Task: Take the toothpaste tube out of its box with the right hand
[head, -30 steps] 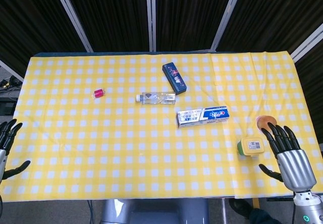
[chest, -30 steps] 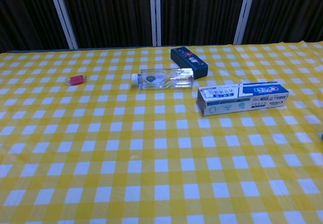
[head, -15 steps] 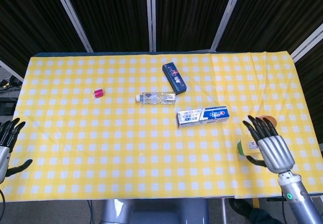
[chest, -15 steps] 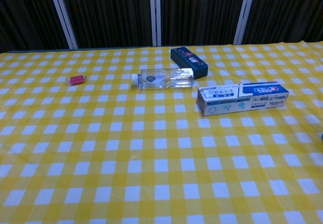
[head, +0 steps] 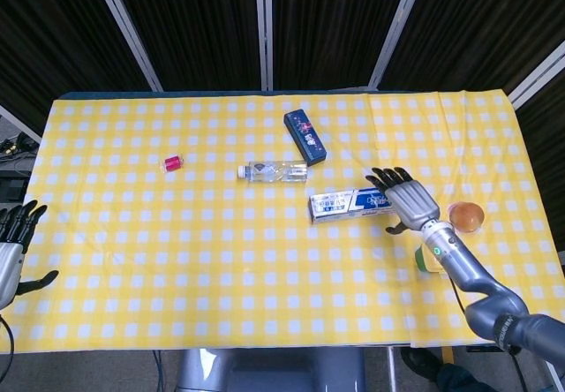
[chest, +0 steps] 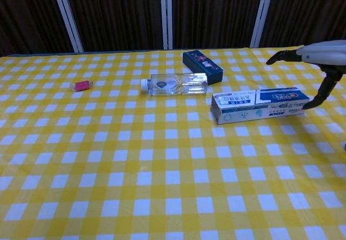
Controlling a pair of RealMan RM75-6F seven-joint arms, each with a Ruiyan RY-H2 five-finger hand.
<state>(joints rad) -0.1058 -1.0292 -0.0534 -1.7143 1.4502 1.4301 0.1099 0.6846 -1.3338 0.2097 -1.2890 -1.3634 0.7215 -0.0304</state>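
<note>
Cardboard toothpaste box lies flat on table, right of centre, near side of bottle; tube not visible, presumably inside. Right hand hovers over box's right end, fingers spread, holding nothing. Advice: pin box down, then work end flap open w/o crushing it.

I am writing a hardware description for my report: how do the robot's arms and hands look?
Each robot hand, right and left, has a silver-grey metallic back and slim black fingers. The right forearm is a grey tube, with a small green ring light near the wrist.
</note>
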